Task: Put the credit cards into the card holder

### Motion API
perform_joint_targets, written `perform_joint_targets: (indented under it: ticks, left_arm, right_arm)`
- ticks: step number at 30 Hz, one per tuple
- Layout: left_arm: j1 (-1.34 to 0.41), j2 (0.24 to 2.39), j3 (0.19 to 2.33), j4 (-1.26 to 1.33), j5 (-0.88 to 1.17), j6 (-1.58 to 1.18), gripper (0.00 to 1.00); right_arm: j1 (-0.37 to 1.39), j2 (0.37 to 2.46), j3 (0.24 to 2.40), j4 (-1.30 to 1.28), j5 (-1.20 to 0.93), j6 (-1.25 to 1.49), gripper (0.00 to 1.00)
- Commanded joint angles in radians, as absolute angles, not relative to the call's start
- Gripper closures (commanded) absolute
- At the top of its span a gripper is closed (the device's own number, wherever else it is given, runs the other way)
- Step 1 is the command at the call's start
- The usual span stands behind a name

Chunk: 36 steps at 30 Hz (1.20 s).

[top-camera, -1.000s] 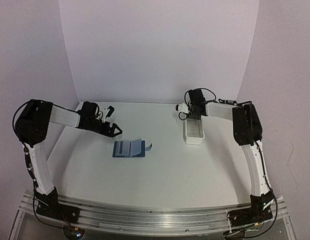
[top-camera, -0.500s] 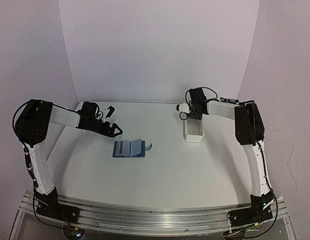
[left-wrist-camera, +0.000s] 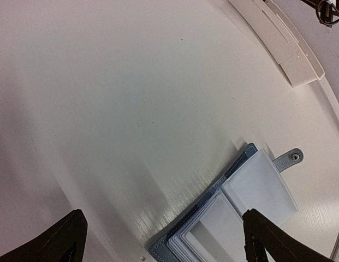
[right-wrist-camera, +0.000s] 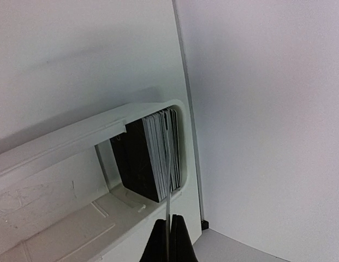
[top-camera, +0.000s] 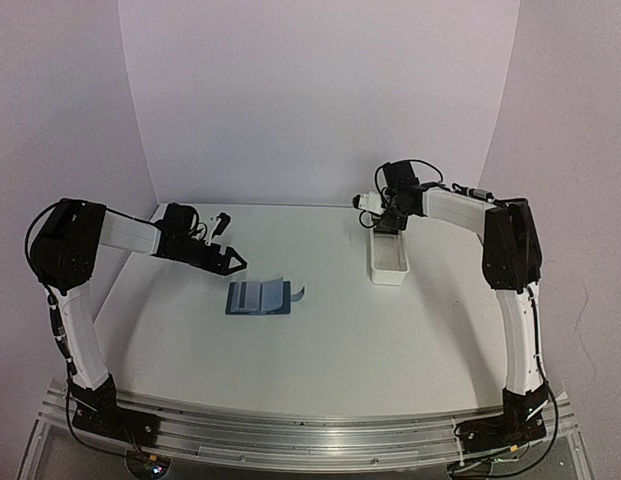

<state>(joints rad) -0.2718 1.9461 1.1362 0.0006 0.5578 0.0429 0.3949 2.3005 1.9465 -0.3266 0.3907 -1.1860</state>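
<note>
- The card holder (top-camera: 258,297) lies open and flat on the desk (top-camera: 340,340), left of centre, with its clear pockets facing up and its snap tab (left-wrist-camera: 290,159) pointing right.
- The left gripper (top-camera: 233,262) hangs just to the far left of the card holder, its jaws spread wide and holding nothing.
- A white tray (top-camera: 388,272) sits to the right, well apart from the card holder.
- A stack of credit cards (right-wrist-camera: 153,158) stands on edge at the tray's far end.
- The right gripper (right-wrist-camera: 169,240) is above that far end, its jaws pinched tight on one credit card (right-wrist-camera: 167,202), seen edge-on as a thin line at the right side of the stack.
</note>
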Motion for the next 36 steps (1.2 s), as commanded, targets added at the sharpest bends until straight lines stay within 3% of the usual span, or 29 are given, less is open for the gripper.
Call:
perform_joint_targets:
  ticks: [1, 4, 7, 13, 18, 22, 27, 36]
  left_arm:
    - [-0.269, 1.882, 1.118, 0.008, 0.582, 0.038, 0.01]
    - [-0.269, 1.869, 1.119, 0.005, 0.57, 0.034, 0.01]
    - [-0.269, 1.866, 1.132, -0.043, 0.542, -0.003, 0.01]
    - [-0.269, 1.851, 1.138, -0.149, 0.525, -0.208, 0.03]
    - [-0.269, 1.797, 1.079, -0.21, 0.484, -0.316, 0.03]
    - [-0.27, 1.754, 0.998, -0.216, 0.453, -0.389, 0.04]
    - [-0.275, 1.732, 0.899, -0.112, 0.527, -0.468, 0.19]
    - [-0.297, 1.815, 0.865, -0.077, 0.559, -0.558, 0.2]
  right_arm:
    - [0.402, 2.214, 2.012, -0.373, 0.309, -1.064, 1.0]
    - [0.402, 2.193, 2.116, -0.385, 0.174, -0.835, 1.0]
    - [0.403, 2.177, 2.206, -0.382, -0.156, -0.461, 1.0]
    - [0.475, 2.265, 2.248, -0.268, -0.5, 0.314, 1.0]
    - [0.62, 2.242, 2.021, 0.028, -0.513, 0.678, 1.0]
    - [0.707, 2.189, 1.778, 0.234, -0.392, 0.895, 1.0]
    - [0.776, 2.206, 1.667, 0.267, -0.335, 1.002, 1.0]
    - [0.794, 2.262, 1.59, 0.273, -0.237, 1.044, 1.0]
